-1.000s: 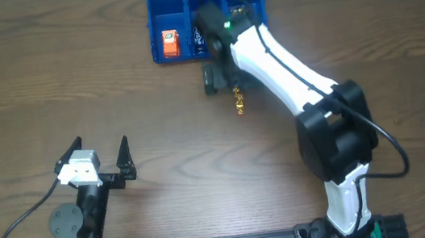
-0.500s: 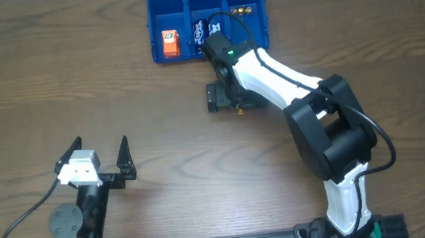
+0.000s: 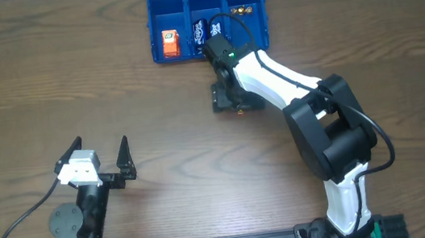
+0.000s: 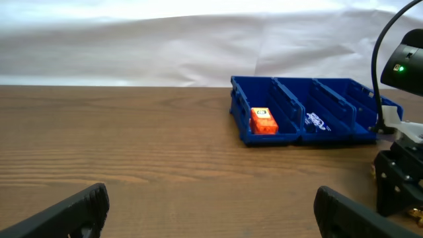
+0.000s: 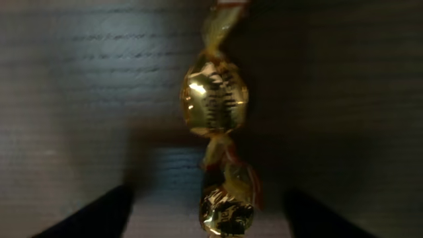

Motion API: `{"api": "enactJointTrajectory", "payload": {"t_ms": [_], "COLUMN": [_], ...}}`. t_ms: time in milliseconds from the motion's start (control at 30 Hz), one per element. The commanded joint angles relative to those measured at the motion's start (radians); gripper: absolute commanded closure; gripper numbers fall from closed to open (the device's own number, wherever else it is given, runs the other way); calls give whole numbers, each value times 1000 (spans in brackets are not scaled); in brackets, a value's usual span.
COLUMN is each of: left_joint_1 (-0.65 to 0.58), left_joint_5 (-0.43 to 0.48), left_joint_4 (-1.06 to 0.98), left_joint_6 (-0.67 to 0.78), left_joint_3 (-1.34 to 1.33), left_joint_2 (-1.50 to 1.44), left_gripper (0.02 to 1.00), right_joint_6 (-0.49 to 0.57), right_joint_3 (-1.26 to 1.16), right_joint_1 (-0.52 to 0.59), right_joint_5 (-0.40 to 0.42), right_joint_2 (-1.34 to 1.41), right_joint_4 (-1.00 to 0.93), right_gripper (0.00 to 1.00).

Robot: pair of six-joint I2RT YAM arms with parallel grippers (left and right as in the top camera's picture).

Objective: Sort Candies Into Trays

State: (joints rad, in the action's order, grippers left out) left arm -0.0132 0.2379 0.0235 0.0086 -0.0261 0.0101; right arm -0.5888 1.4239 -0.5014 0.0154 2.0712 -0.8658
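Observation:
Two gold-wrapped candies lie end to end on the wood, one (image 5: 215,99) farther out and one (image 5: 227,208) close in. My right gripper (image 3: 236,103) is down at the table just in front of the blue three-compartment tray (image 3: 154,16), open, with its dark fingers (image 5: 92,215) on either side of the near candy and not touching it. In the tray, an orange candy (image 3: 170,43) lies in the left compartment, a blue-and-white one (image 3: 206,30) in the middle, and gold ones (image 3: 241,7) in the right. My left gripper (image 3: 103,153) hangs open near its base with nothing in it.
The tray (image 4: 291,135) stands at the far edge of the wooden table (image 3: 70,88), with bare wood to its left and right. The right arm (image 3: 290,85) slants across the middle right. A white backdrop (image 4: 132,46) rises behind the table.
The right gripper has dropped to the table over the gold candies. The left arm has stayed put.

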Motion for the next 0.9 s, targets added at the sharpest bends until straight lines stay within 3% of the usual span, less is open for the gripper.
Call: {"api": "enactJointTrajectory", "payload": {"t_ms": [33, 100, 433, 900], "left_joint_1": [-6, -6, -6, -6], "left_joint_5": [18, 18, 18, 18], "left_joint_4": [31, 31, 31, 31], "left_joint_6": [14, 14, 14, 14], "left_joint_3": [21, 21, 21, 21], "left_joint_2": [-7, -7, -7, -7], "left_gripper": [20, 20, 20, 20], "right_joint_6": [-11, -11, -14, -18], "right_joint_3": [-5, -5, -5, -5], "right_joint_1": [3, 3, 3, 3], "right_joint_5": [21, 21, 35, 35], "right_joint_2": [3, 3, 3, -2], "right_joint_4": [2, 3, 5, -2], "right_gripper": [426, 500, 691, 855]}}
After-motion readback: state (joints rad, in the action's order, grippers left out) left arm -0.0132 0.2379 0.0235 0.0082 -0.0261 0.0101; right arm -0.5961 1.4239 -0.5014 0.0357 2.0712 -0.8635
